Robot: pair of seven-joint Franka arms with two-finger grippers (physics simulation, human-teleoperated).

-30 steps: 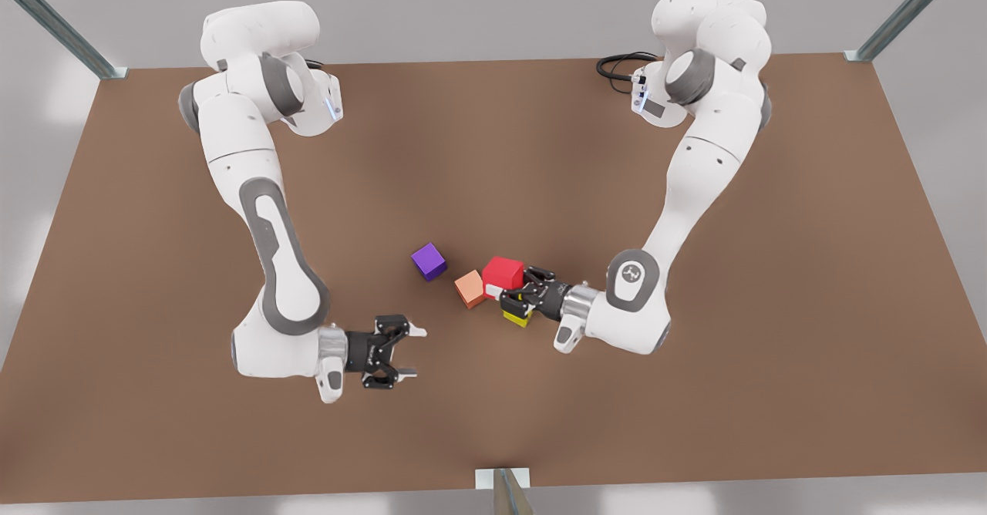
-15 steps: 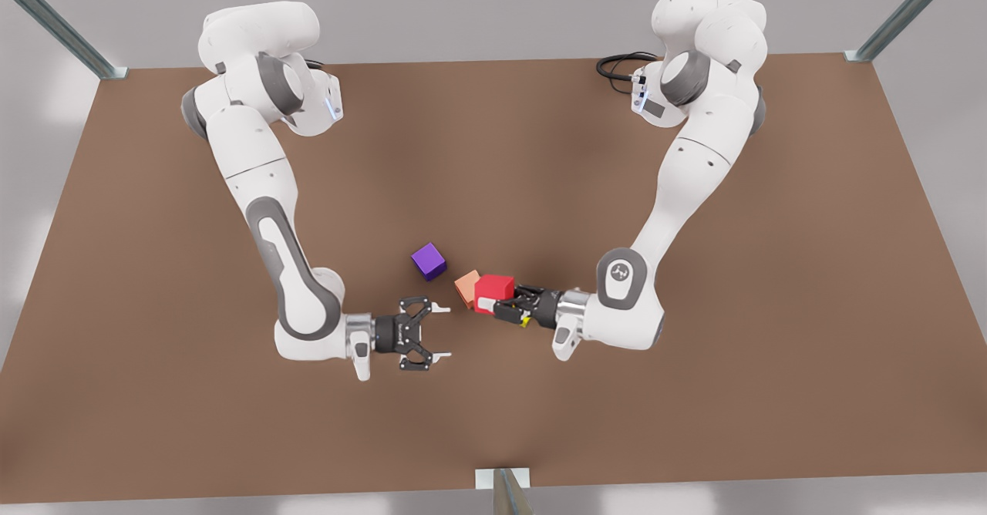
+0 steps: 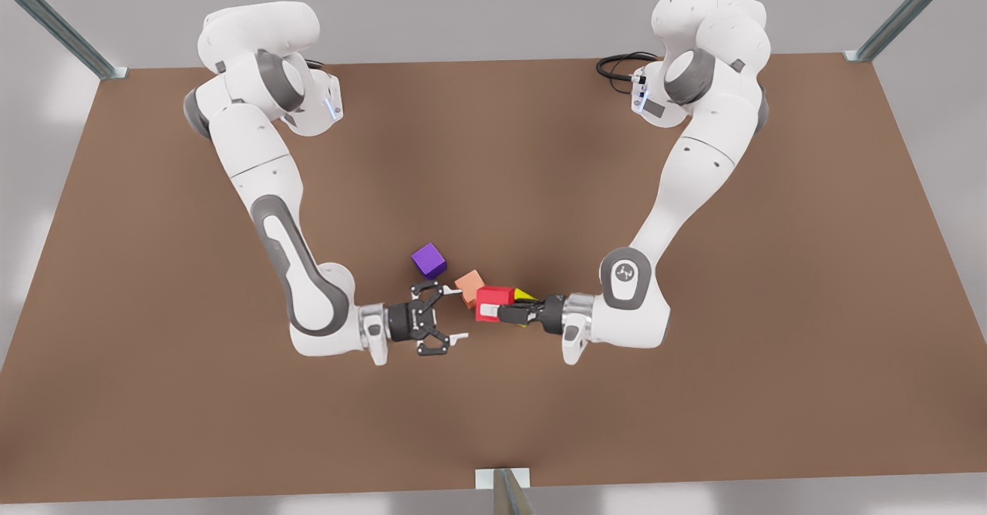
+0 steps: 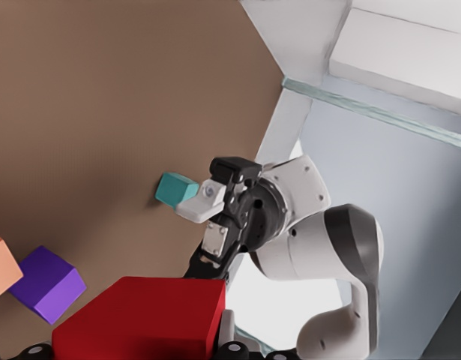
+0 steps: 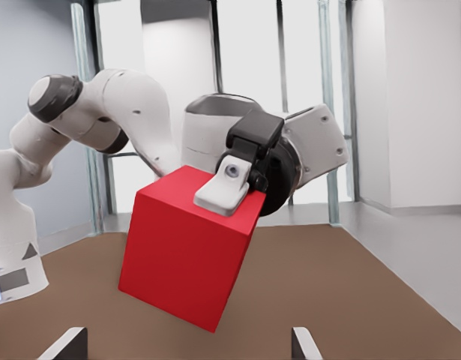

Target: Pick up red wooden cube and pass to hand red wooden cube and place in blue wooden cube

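Two arms meet nose to nose near the table's (image 3: 694, 392) middle. On the front view's left, the right gripper (image 3: 456, 314) lies level, fingers spread wide, with nothing between them, pointing at the red wooden cube (image 3: 494, 297) and just short of it. Just beyond that gripper's far finger sit a purple cube (image 3: 429, 260) and, to its right, a salmon cube (image 3: 469, 287), which is just beside the red one's far left corner, so it's crowded there. The red cube is tilted and off the table, clamped in the left gripper (image 3: 490, 311), which reaches in from the front view's right. A yellow cube (image 3: 524, 295) peeks out behind the left gripper's fingers, mostly hidden. The blue wooden cube (image 4: 176, 189) rests on the table past the right gripper in the left wrist view.
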